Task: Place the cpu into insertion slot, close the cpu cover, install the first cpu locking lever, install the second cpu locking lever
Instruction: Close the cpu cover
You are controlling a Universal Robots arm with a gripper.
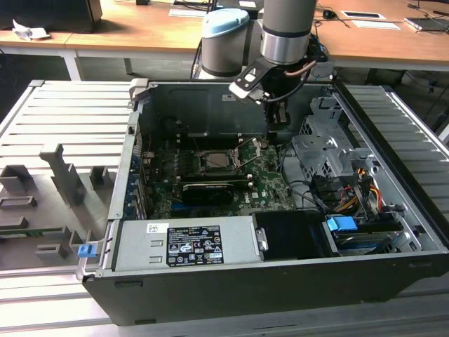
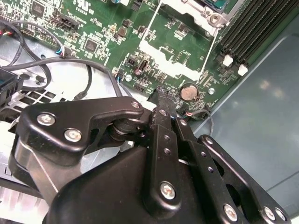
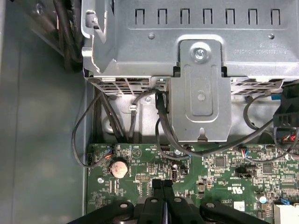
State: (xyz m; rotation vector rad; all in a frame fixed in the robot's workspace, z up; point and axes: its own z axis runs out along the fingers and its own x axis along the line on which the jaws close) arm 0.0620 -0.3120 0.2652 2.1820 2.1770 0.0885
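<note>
Surroundings: I have the claw (image 1: pixel 276 130) low inside the open case (image 1: pixel 393 274), over the green board (image 3: pixel 215 163). A grey metal drive cage (image 3: pixel 201 88) stands close by on one side. Black cables (image 3: pixel 88 140) loop from under the cage onto the board edge. A round coin cell (image 2: pixel 188 91) lies just beside the fingertips in both wrist views. The black memory slots (image 2: pixel 252 23) run along the board past the coin cell. In the exterior view a long black card (image 1: pixel 208 189) lies nearer the camera than the slot, and the power supply (image 1: pixel 189 242) nearer still.

Claw: its fingers (image 3: pixel 158 186) are pressed together, with nothing seen between them.

Task items: the slot (image 1: pixel 219 160) lies to the exterior view's left of the claw, well apart from it. A flat grey face in it looks like the cpu (image 2: pixel 223 3), though I cannot confirm this. The cover (image 2: pixel 180 44) stands open, tilted up between slot and claw, untouched.
</note>
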